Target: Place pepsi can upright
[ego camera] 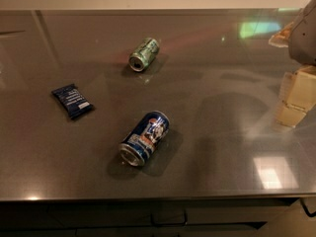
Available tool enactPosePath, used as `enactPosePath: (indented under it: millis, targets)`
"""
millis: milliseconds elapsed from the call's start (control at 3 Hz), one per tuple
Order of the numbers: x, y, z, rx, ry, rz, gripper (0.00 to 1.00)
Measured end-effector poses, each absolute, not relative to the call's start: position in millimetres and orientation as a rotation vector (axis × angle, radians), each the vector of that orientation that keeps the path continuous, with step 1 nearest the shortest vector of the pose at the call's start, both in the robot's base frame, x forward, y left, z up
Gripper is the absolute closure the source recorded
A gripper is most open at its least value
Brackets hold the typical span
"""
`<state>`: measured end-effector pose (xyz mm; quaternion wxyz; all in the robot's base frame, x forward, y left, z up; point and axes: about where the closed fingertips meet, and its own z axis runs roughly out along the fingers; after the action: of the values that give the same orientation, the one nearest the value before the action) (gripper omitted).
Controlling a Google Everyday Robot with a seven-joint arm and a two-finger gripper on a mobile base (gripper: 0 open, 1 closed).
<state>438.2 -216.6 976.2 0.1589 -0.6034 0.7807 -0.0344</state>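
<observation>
Two cans lie on their sides on the grey counter [222, 162]: the green can [144, 54] in the upper middle and the pepsi can [145, 138] just below centre, its long axis running from lower left to upper right, one silver end toward the bottom edge. The gripper [296, 98] hangs at the right edge, well apart; the pepsi can lies to its lower left. The gripper is wide open.
</observation>
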Motion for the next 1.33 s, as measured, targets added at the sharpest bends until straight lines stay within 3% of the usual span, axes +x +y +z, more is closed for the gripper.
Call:
enactPosePath:
  millis: [667, 1333]
  targets:
    - [441, -189, 973, -1.862, 2.115, -0.06, 0.0]
    - [451, -102, 944, -2.194, 1.777, 0.165, 0.0]
